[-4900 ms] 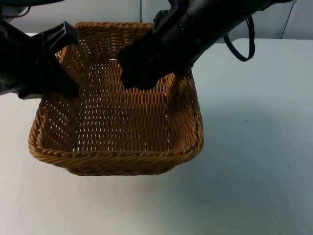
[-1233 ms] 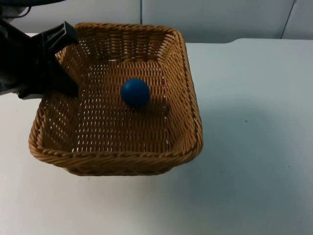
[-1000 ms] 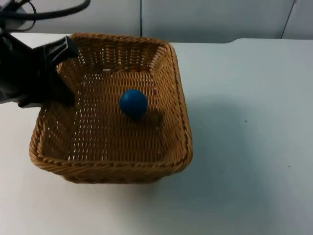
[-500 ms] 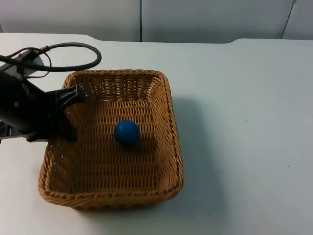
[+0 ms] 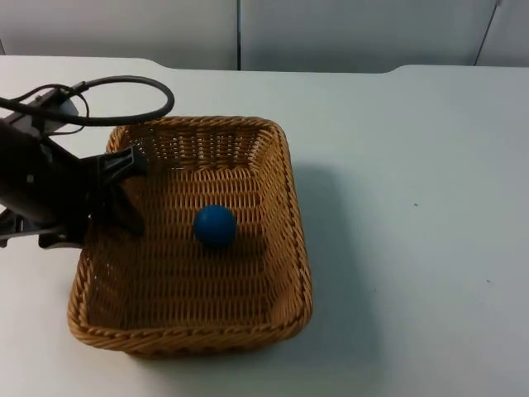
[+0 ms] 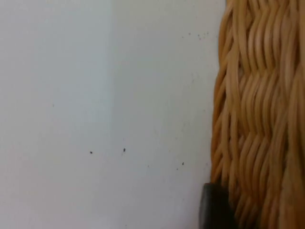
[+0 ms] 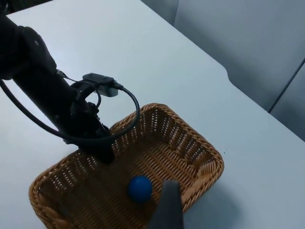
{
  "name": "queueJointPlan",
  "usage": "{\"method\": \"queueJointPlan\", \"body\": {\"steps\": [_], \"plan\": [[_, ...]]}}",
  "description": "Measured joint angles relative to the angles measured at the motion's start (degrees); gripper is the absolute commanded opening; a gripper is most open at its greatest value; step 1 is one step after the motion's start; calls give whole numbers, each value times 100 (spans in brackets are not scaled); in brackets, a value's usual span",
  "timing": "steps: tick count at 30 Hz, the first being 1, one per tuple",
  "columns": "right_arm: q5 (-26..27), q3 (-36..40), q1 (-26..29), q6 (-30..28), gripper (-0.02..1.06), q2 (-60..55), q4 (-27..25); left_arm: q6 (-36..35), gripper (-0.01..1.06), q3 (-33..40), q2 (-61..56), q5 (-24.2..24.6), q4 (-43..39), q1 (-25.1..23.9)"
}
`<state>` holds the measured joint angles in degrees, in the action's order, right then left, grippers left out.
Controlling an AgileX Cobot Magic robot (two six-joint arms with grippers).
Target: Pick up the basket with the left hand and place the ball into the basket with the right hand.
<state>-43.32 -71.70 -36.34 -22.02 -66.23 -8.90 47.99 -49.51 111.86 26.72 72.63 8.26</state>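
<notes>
Basket [image 5: 192, 248] and ball have come down together: a second ago the wicker tray was held up close to the overhead camera, and now it sits lower, resting on the white desk [image 5: 413, 207] or only just above it; its shadow lies tight against its right side. Half a second ago it was almost in this same spot, so the descent looks about finished.

Inside, the blue ball [image 5: 215, 225] lies on the woven floor a little right of centre and has hardly rolled during the lowering.

The left end effector [image 5: 116, 194] is clamped over the basket's left wall, one finger reaching down inside and the other outside; from its wrist the outer finger sits pressed against the weave [image 6: 252, 119].

The right arm has drawn away and waits high above, its end effector looking down on the basket and ball [image 7: 140, 187]; whether its fingers are spread or closed I cannot tell.

As I judge it, the ball is delivered and only letting go of the basket may remain.
</notes>
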Motion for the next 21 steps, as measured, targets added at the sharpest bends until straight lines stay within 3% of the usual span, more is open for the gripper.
{"method": "queueJointPlan", "body": {"steps": [2,4,13,16,19,21], "plan": [[0,0,0,10,71,0,3,0,70,0,-56,29,0,0],[-11,0,0,10,71,0,13,-11,71,0,-194,160,-14,0],[-34,0,0,10,71,0,104,-22,72,10,-935,546,-65,0],[-146,12,0,166,71,39,434,-94,72,10,-1527,705,-207,0],[-125,240,0,328,71,212,696,-147,72,10,-2164,657,-461,0],[54,488,0,397,71,430,766,-221,72,10,-2698,368,-883,0]]}}
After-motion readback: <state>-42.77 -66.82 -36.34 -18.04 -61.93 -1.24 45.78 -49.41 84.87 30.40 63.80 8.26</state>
